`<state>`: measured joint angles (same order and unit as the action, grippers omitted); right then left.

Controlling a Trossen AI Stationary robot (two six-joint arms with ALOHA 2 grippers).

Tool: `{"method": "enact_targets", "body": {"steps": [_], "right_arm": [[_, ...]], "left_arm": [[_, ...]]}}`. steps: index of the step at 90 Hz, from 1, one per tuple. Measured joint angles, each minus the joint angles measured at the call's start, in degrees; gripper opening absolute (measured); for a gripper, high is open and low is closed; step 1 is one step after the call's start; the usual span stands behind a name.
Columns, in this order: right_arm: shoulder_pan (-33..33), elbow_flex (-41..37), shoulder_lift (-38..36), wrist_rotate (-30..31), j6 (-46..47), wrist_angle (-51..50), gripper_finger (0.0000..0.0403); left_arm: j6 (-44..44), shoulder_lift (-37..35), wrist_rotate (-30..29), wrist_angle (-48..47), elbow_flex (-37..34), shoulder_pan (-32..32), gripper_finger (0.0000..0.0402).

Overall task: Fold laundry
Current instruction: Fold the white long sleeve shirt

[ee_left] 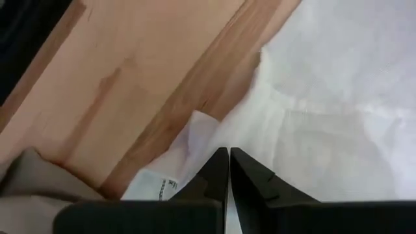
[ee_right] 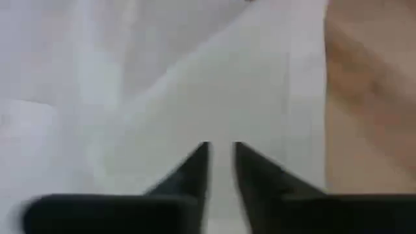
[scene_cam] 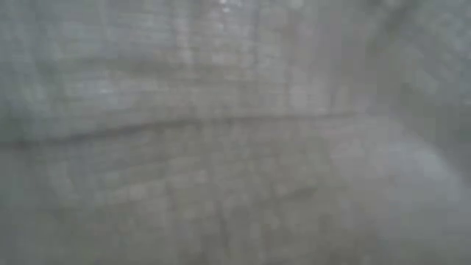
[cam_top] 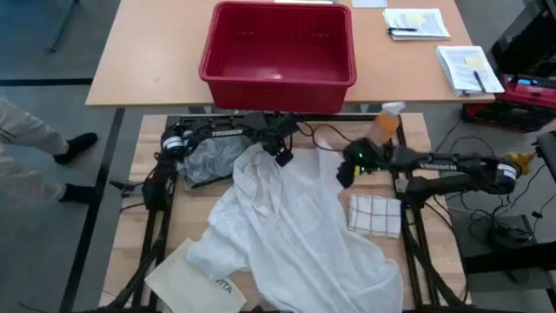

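The large white shirt (cam_top: 304,226) lies spread and rumpled across the middle of the table. It also fills the low view (scene_cam: 235,132). My left gripper (cam_top: 282,156) sits at the shirt's far left corner, shut on it (ee_left: 229,156). My right gripper (cam_top: 347,169) is at the shirt's far right edge, its fingers almost together on the cloth (ee_right: 221,153). A grey garment (cam_top: 208,161) lies bunched on the table under the left arm. No khaki-tan piece shows. My left gripper pinches the shirt's far left corner (ee_left: 195,133) between its two fingers, close to a sewn-in label (ee_left: 159,185). The fingers slant down from the far side. The rest of the shirt lies on the table. My right gripper has white cloth of the shirt's far right edge (ee_right: 221,117) between its two fingertips, coming from above. One layer or several, I cannot tell; the rest of the shirt lies on the table.
A red basket (cam_top: 278,48) stands on the far table. An orange spray bottle (cam_top: 388,122) is at the far right. A checked white cloth (cam_top: 375,216) lies right of the shirt. A stiff white bag (cam_top: 195,283) lies at the near left.
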<state>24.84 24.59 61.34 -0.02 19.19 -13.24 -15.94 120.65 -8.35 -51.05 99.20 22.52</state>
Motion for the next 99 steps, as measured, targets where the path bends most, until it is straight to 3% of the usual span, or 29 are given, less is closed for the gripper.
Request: {"method": "enact_targets", "body": {"steps": [4, 15, 47, 78, 99], "right_arm": [[0.17, -2.64, 0.50, 0.74, 1.45, 2.36, 0.0018], [0.28, -6.43, 2.72, 3.73, 2.96, 10.21, 0.0013], [0.31, -7.81, 8.63, 3.67, 9.27, 9.83, 0.0000], [-1.44, -5.69, -0.61, 6.00, 19.86, -14.75, 0.0000], [-4.45, -4.40, -7.71, 1.40, 26.68, -24.98, 0.0000]], "left_arm": [[0.00, -0.03, 0.58, 0.05, 0.00, 0.00, 0.0000], [0.13, -0.03, 1.82, 0.73, 0.00, 0.00, 0.0000], [0.42, -0.03, 1.87, 0.99, 0.00, 0.09, 0.0000], [0.41, -0.03, 1.87, 1.15, 0.00, 0.13, 0.0000], [0.09, -0.03, 1.89, 2.58, 0.00, 0.18, 0.0000]]}}
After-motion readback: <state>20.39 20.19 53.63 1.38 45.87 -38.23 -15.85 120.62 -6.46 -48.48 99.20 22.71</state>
